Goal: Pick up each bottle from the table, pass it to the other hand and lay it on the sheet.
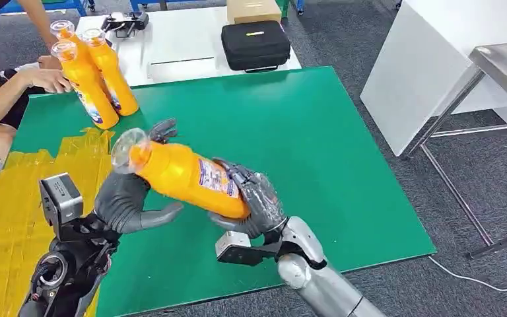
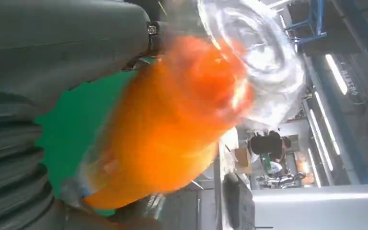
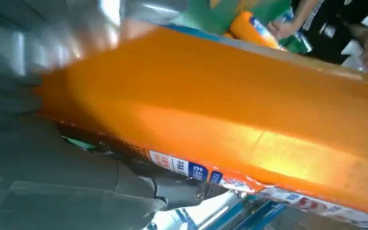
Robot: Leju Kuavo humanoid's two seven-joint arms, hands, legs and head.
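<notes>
Gripping the base end of the tall orange plastic bottle with a clear cap and a printed label (image 1: 188, 175), the right hand (image 1: 251, 201) has its dark fingers wrapped round the lower body, so the bottle lies tilted in the air above the near part of the green tabletop (image 1: 317, 145), cap pointing left and slightly far. The left hand (image 1: 129, 201) sits just under the bottle's neck and shoulder, palm up, thumb and fingers spread wide around it; whether its fingers actually touch the plastic cannot be told, but they have not closed. In the left wrist view the orange body and clear cap loom right against that hand's grey cover.

This reads as the middle of the hand-over: the bottle is lifted, offered, and not yet taken. The next move probably calls for the left hand to close firmly round the neck end before the right lets go, then a carry left to the yellow sheet (image 1: 13, 211) lying over the near left of the tabletop.

Further out, three more orange bottles (image 1: 99, 76) stand upright at the far left, where a person's hand (image 1: 49, 79) rests beside them. A black zipped case (image 1: 255, 44) lies on a white table beyond.
</notes>
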